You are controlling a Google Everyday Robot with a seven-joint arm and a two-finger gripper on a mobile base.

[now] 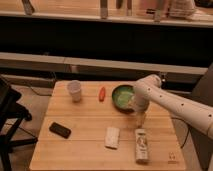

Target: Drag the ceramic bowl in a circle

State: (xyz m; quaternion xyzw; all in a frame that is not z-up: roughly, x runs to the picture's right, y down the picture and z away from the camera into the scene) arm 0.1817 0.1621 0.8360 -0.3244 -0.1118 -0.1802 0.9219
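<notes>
The claw (140, 119) points straight down over the desk (82, 150), a little right of its middle. Its fingers are spread and hold nothing. It hangs just at the near right side of the ceramic bowl (121, 96); whether it touches the rim cannot be told.

The white arm (176, 103) comes in low from the right edge. It rises to a rounded joint above the bowl's right side, then bends sharply down to the wrist, so that it covers part of the bowl's right rim.

The bowl sits upright towards the far edge, right of centre. Just left of it lies a small red object (102, 93), near but apart. Further left, towards the far left corner, stands a white cup (74, 90).

Directly below the claw, close to the near right corner, a pale bottle-shaped item (142, 145) lies on its side, its length running from far to near. Left of that rests a flat white packet (112, 137). A dark flat slab (60, 130) lies towards the near left corner.
</notes>
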